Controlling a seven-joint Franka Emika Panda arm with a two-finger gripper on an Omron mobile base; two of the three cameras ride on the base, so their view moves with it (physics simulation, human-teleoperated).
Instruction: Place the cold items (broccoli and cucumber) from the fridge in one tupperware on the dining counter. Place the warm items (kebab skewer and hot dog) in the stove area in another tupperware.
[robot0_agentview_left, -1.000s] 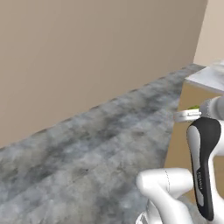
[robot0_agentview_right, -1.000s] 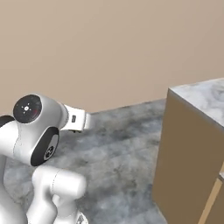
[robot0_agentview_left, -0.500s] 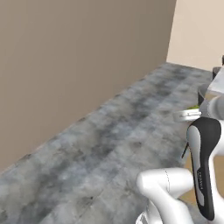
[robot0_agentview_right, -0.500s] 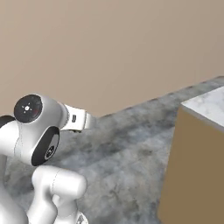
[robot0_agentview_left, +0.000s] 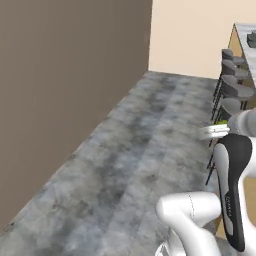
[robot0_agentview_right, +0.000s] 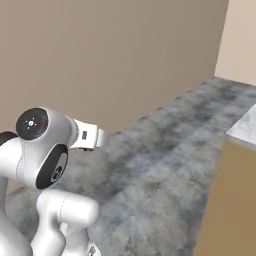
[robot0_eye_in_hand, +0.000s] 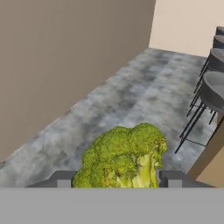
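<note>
Left base view: the whole scene has swung since a second ago, so the base is turning; stools (robot0_agentview_left: 231, 75) along the counter (robot0_agentview_left: 246, 37) appear. Hand view: the claw (robot0_eye_in_hand: 119, 179) grips the broccoli (robot0_eye_in_hand: 122, 158), apparently heading for the dining counter.

**Three cameras over an open stretch of floor**

The left base view looks forward and down from behind the arm (robot0_agentview_left: 231, 190), along a grey stone floor (robot0_agentview_left: 125, 165) with a brown wall (robot0_agentview_left: 65, 85) on the left and bar stools (robot0_agentview_left: 231, 92) far right. The right base view faces the same floor (robot0_agentview_right: 165, 150) and wall (robot0_agentview_right: 115, 55) from the other side, with a counter side (robot0_agentview_right: 230, 200) near right. The hand view sits lower and closer, looking along the floor (robot0_eye_in_hand: 118, 96) past the stools (robot0_eye_in_hand: 214, 85); all three share wall and floor.
</note>
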